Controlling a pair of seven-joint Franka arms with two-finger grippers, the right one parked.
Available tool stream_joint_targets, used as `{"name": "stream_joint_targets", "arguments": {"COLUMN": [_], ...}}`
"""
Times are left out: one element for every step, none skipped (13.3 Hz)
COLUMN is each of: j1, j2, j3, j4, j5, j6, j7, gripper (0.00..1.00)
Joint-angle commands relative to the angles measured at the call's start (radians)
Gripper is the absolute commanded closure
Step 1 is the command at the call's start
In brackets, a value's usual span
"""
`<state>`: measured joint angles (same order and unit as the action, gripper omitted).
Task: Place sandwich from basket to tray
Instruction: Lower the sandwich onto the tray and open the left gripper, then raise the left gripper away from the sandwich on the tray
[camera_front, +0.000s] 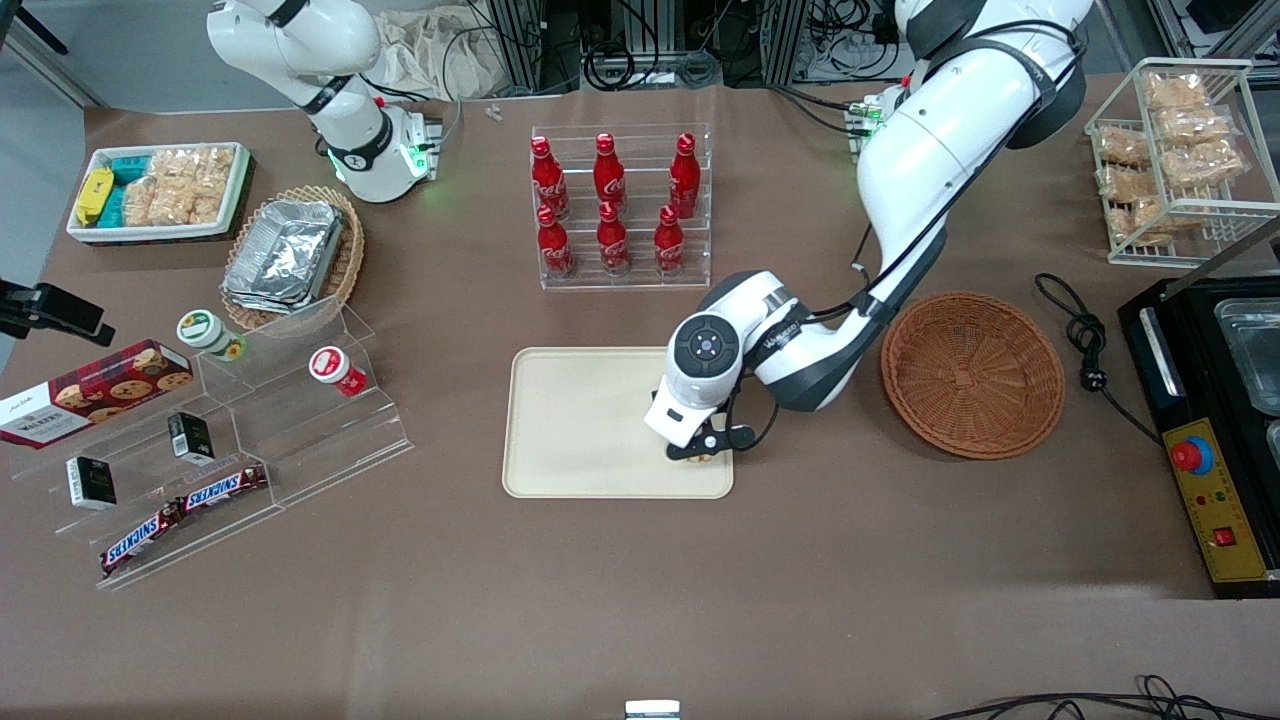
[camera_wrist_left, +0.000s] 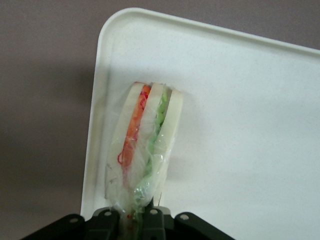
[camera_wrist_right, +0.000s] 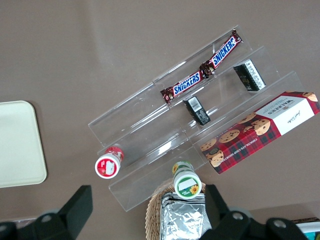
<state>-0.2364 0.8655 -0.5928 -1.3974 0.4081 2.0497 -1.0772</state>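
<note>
The cream-beige tray (camera_front: 580, 425) lies on the brown table, nearer the front camera than the bottle rack. My left gripper (camera_front: 700, 447) is low over the tray's corner nearest the basket and the camera. It is shut on the clear-wrapped sandwich (camera_wrist_left: 145, 145), a pale wedge with orange-red and green layers, gripped at its wrapped end. The sandwich hangs just over the tray (camera_wrist_left: 240, 125) near its rim; I cannot tell whether it touches. In the front view the sandwich is almost hidden under the gripper. The reddish-brown wicker basket (camera_front: 972, 372) stands beside the tray, toward the working arm's end, with nothing in it.
A clear rack of red cola bottles (camera_front: 620, 205) stands farther from the camera than the tray. A clear stepped stand (camera_front: 230, 440) with snack bars and cups, a tan basket of foil containers (camera_front: 290, 255) and a white bin of snacks (camera_front: 158, 190) lie toward the parked arm's end. A black appliance (camera_front: 1215, 420) and wire rack (camera_front: 1180, 160) lie toward the working arm's end.
</note>
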Motion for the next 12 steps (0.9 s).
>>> {"name": "stream_joint_targets", "arguments": {"j1": [-0.017, -0.012, -0.004, 0.005, 0.032, 0.101, 0.142, 0.166, 0.218, 0.258, 0.265, 0.24], "j2": [0.006, -0.009, -0.037, -0.077, -0.132, -0.191, -0.256, -0.313, -0.382, -0.472, -0.547, -0.632], "j3": [0.007, 0.007, 0.007, 0.007, 0.004, -0.008, -0.018, -0.015, -0.016, -0.009, 0.051, 0.164], "j4": [0.06, 0.061, 0.063, 0.07, 0.075, 0.074, 0.061, 0.035, -0.027, -0.102, -0.156, -0.207], "j5": [0.023, 0.023, 0.024, 0.021, 0.005, -0.04, -0.092, -0.11, -0.123, -0.177, -0.252, -0.334], "j6": [-0.025, -0.029, -0.029, -0.042, -0.104, -0.188, -0.213, -0.229, -0.252, -0.252, -0.252, -0.255], "j7": [-0.018, -0.02, -0.018, -0.018, -0.009, 0.005, 0.022, 0.049, 0.095, 0.18, 0.286, 0.389], "gripper": [0.01, 0.01, 0.01, 0.01, 0.01, 0.01, 0.01, 0.01, 0.01, 0.01, 0.01, 0.01]}}
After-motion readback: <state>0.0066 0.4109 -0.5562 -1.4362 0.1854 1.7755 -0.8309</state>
